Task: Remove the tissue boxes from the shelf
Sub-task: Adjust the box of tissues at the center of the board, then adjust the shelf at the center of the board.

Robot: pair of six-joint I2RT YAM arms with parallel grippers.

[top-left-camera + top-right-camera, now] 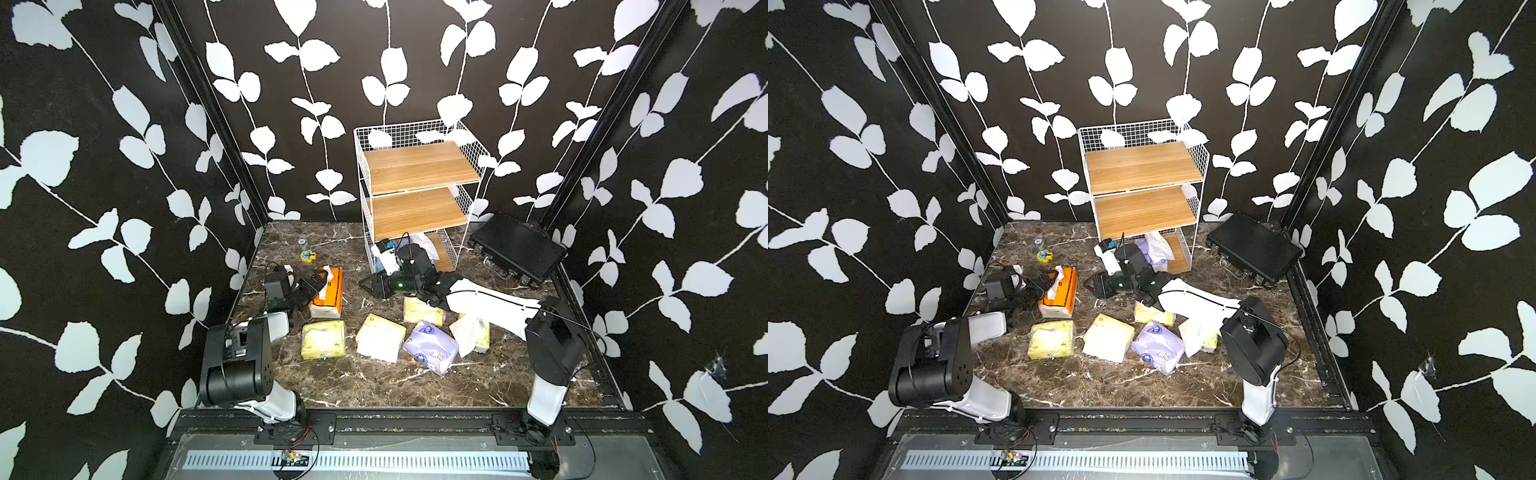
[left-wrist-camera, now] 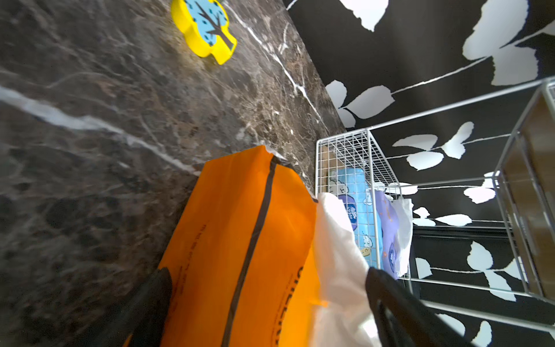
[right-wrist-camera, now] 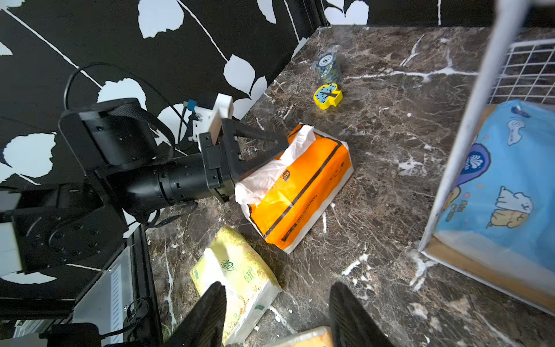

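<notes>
Marble tabletop [image 1: 374,386] with the shelf [image 1: 419,166], tissue packs [image 1: 323,340] in front of it, black case [image 1: 517,248] just to its right.

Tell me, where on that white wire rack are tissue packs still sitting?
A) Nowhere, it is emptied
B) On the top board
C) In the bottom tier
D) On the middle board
C: on the shelf the top board and middle board are bare, while a blue pack and a lavender pack sit in the bottom tier.
</notes>
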